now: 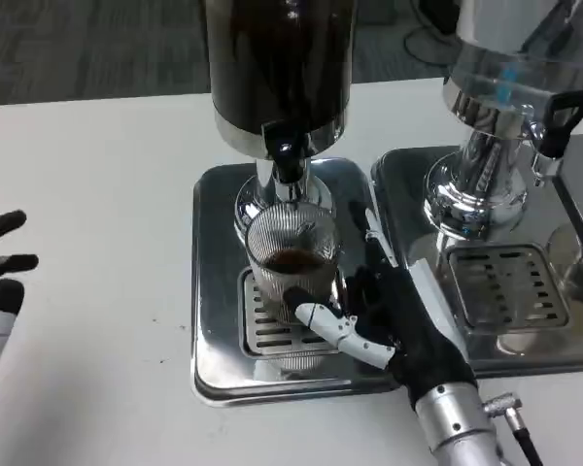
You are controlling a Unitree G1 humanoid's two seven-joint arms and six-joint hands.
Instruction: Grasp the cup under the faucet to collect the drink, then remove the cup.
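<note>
A ribbed clear glass cup [291, 254] stands on the drip grate under the black faucet [289, 160] of the dark drink dispenser [279, 68]. A little dark drink lies in the cup's bottom. My right hand [384, 316] is held open around the cup from the right, its thumb across the front and its fingers behind the glass. My left hand [0, 267] hovers at the far left edge with fingers spread, holding nothing.
The cup's dispenser sits on a steel drip tray [214, 340]. A second dispenser [496, 126] with a black tap handle [561, 121] and its own grate [505, 286] stands close on the right. White tabletop [87, 214] stretches to the left.
</note>
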